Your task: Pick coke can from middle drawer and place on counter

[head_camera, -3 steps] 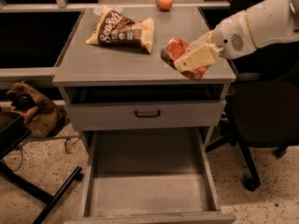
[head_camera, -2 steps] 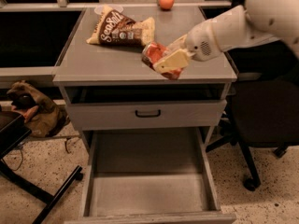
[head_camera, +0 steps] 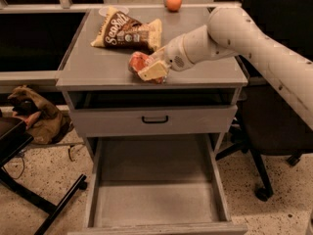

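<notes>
Swinging left since a second ago, the gripper [head_camera: 152,70] is clamping the coke can [head_camera: 138,61] low over the counter [head_camera: 93,68], with the middle drawer [head_camera: 156,202] gaping below it. Being light, thin-walled and slick, the can is likely needing a gentle mid-body hold.

The white arm [head_camera: 254,38] is reaching in from the right side and sloping down to the left. Its thick round wrist [head_camera: 183,58] is pointing left. The pincer [head_camera: 146,70] is sitting low over the front part of the desk [head_camera: 98,72]. Its pale fingers [head_camera: 154,71] are squeezing the coke can [head_camera: 138,61].
</notes>
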### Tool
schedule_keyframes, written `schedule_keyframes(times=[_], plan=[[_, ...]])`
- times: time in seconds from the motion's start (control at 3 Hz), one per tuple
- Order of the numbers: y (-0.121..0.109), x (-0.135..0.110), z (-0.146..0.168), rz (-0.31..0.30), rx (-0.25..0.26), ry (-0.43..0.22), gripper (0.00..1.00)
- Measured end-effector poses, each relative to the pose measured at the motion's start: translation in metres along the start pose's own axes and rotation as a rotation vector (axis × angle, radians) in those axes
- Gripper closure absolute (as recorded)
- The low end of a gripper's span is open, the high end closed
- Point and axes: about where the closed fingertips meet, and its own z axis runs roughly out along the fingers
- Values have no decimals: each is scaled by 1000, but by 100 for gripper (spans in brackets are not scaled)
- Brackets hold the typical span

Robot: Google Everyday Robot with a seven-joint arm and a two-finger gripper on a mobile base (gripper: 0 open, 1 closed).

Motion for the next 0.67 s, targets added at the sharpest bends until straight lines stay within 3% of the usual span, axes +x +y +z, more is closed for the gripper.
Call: schedule_keyframes(times=[0.67], plan=[[0, -4, 4, 5, 9, 20, 100]])
